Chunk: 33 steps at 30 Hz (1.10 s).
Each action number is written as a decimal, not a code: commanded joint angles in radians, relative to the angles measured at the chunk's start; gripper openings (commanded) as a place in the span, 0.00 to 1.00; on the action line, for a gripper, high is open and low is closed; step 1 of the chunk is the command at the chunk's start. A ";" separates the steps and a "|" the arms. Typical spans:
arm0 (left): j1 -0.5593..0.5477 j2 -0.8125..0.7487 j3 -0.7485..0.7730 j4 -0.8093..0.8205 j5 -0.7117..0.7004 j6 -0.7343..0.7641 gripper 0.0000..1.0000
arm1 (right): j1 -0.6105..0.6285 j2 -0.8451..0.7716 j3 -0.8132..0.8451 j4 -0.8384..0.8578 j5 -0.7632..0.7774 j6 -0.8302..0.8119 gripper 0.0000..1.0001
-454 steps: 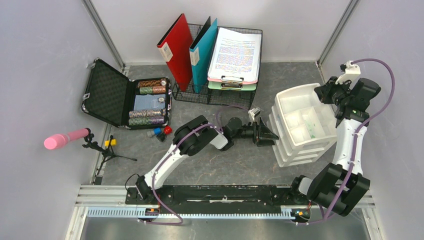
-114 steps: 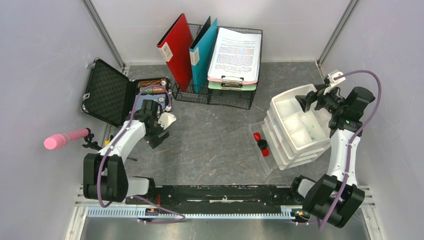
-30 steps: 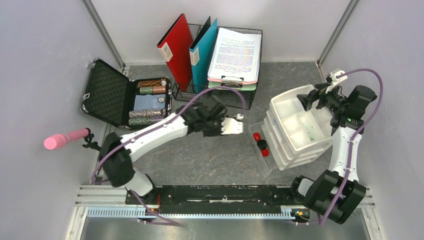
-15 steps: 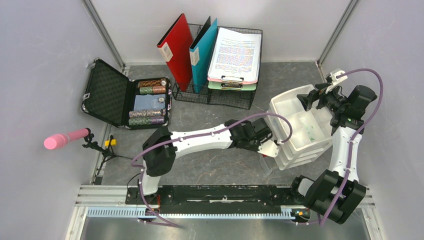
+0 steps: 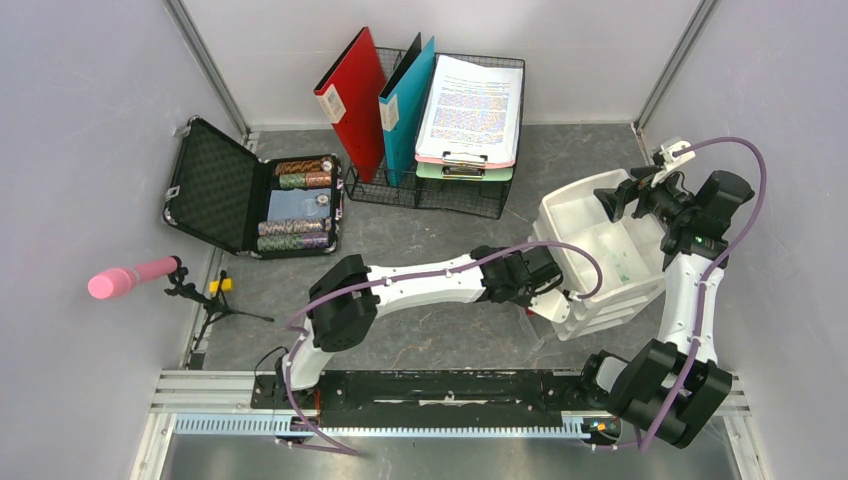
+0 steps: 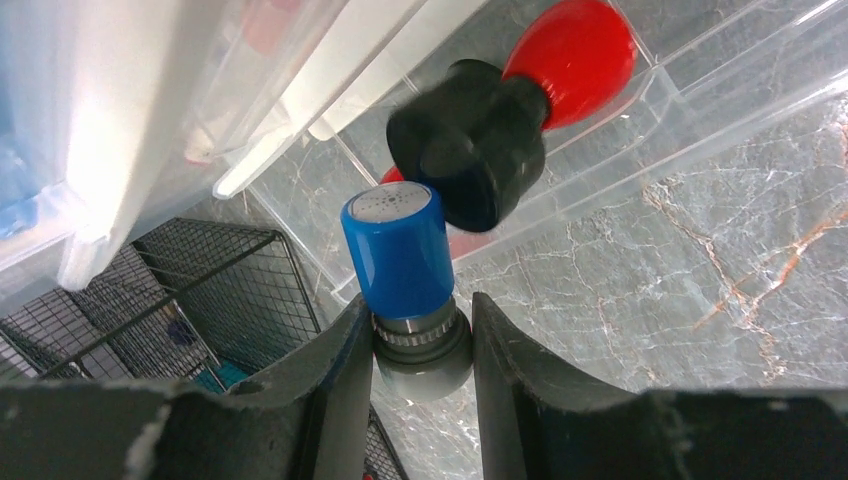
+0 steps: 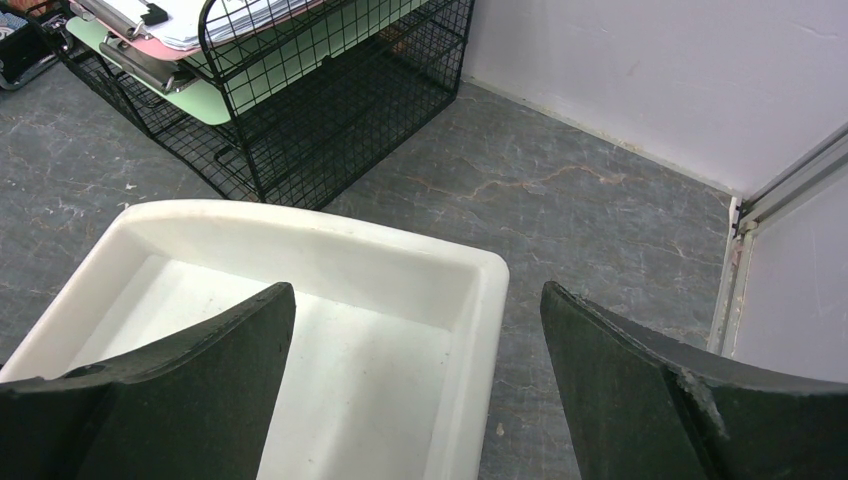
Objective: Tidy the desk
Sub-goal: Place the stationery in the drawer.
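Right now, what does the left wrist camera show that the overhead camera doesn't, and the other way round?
Left wrist only: the left gripper shut on a blue-topped cylinder, close to a black knob and a red piece in a clear drawer. Overhead only: the open case, pink microphone, folders and right gripper. Both: the wire basket, white drawers and desk.
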 commanded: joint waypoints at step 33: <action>-0.111 -0.007 -0.010 0.078 -0.029 0.193 0.59 | -0.010 0.065 -0.086 -0.244 0.037 0.002 0.98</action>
